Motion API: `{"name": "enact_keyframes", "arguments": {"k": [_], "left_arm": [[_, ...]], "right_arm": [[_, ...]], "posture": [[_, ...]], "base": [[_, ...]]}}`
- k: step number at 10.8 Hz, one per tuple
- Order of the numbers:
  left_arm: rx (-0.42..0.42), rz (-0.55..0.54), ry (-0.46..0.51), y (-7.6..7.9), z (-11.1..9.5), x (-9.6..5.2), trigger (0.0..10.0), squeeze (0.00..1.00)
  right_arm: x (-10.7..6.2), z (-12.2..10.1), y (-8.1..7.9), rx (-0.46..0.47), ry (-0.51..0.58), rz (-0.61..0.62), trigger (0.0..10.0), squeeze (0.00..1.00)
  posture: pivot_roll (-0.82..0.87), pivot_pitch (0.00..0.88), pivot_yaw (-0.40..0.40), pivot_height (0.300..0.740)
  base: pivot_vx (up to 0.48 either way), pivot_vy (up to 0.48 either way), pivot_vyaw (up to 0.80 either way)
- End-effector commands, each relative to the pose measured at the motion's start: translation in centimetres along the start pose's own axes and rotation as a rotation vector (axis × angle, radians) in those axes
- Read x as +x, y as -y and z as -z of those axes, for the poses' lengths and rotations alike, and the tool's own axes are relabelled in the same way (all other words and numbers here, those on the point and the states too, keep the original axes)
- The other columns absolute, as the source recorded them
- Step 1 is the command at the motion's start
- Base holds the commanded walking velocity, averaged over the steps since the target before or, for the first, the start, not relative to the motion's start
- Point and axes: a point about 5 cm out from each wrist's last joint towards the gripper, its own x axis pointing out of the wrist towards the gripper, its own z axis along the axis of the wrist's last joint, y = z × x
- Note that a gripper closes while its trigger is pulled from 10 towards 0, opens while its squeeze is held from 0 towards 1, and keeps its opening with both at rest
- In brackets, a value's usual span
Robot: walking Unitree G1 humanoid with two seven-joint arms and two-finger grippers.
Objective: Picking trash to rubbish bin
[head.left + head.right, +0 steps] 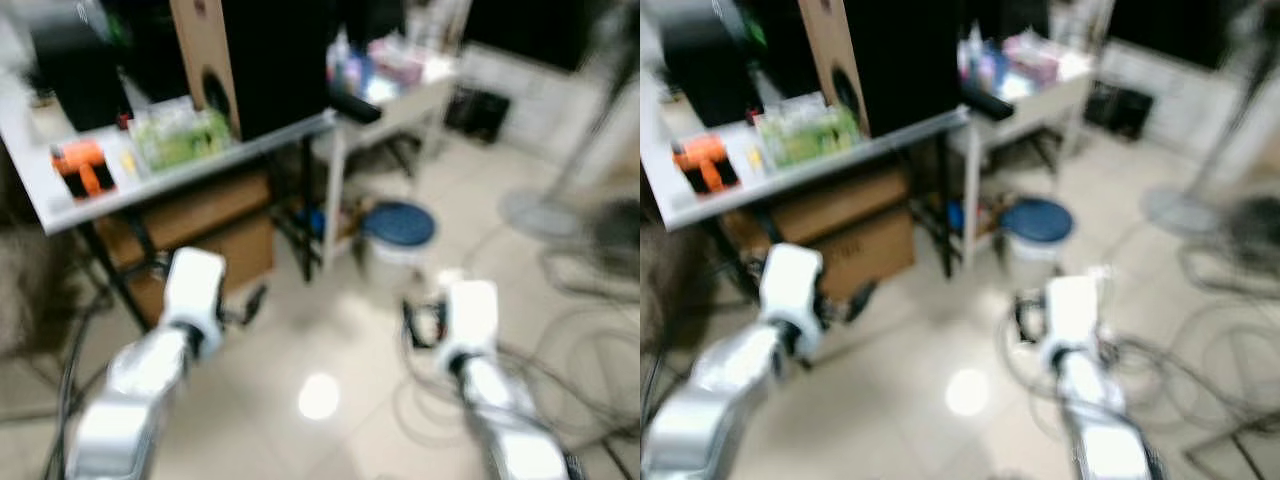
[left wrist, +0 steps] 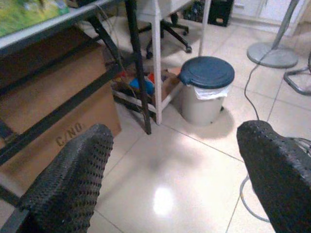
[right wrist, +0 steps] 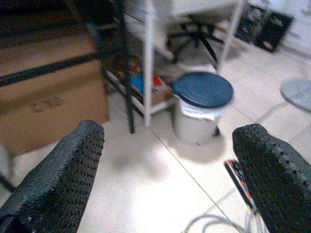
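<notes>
Head view, floor: a pale glossy tiled floor (image 1: 300,440) lies between the robot and a small grey rubbish bin (image 1: 398,240) with a dark blue lid, which stands just beside a white desk leg. The picture is blurred, probably because the robot is walking.
Head view, arms: the left claw (image 1: 245,305) and the right claw (image 1: 425,322) are both raised forward at about the same height, likely held ready while the robot nears the bin. Their fingers are too blurred here to judge.
Head view, desk: a grey desk (image 1: 60,205) carries an orange tool (image 1: 82,167) and a green packet (image 1: 180,137); cardboard boxes (image 1: 200,235) are stored beneath it. Loose cables (image 1: 570,340) trail over the floor on the robot's right.
Left wrist view: the left claw's two black fingers (image 2: 68,184) stand wide apart with nothing between them. The bin shows beyond them, lid closed, a white liner (image 2: 210,92) folded over its rim to hold the bag in place.
Right wrist view: the right claw's fingers (image 3: 58,174) are also spread wide and empty. A thin red and dark stick-like item (image 3: 239,184) lies on the floor near the bin, beside a cable; it may be the trash, though I cannot tell what it is.
Task stage: judged as an approach, with nothing picked up yet.
</notes>
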Motion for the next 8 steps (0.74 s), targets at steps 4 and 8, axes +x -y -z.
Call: {"name": "enact_keyframes", "arguments": {"k": [4,8], "left_arm": [[0.022,-0.074,0.075,-0.2,0.2,0.1,10.0,0.00],[0.088,-0.122,0.102,-0.5,2.6,0.0,10.0,0.00]], "right_arm": [[0.5,-0.7,-0.6,-0.059,0.053,-0.061,10.0,0.00],[0.7,1.0,-0.1,-0.102,0.066,-0.064,10.0,0.00]], "posture": [[-0.03,0.000,-0.002,0.740],[-0.03,0.000,-0.007,0.740]], "base": [[-0.332,0.000,0.54],[-0.344,0.000,0.80]]}}
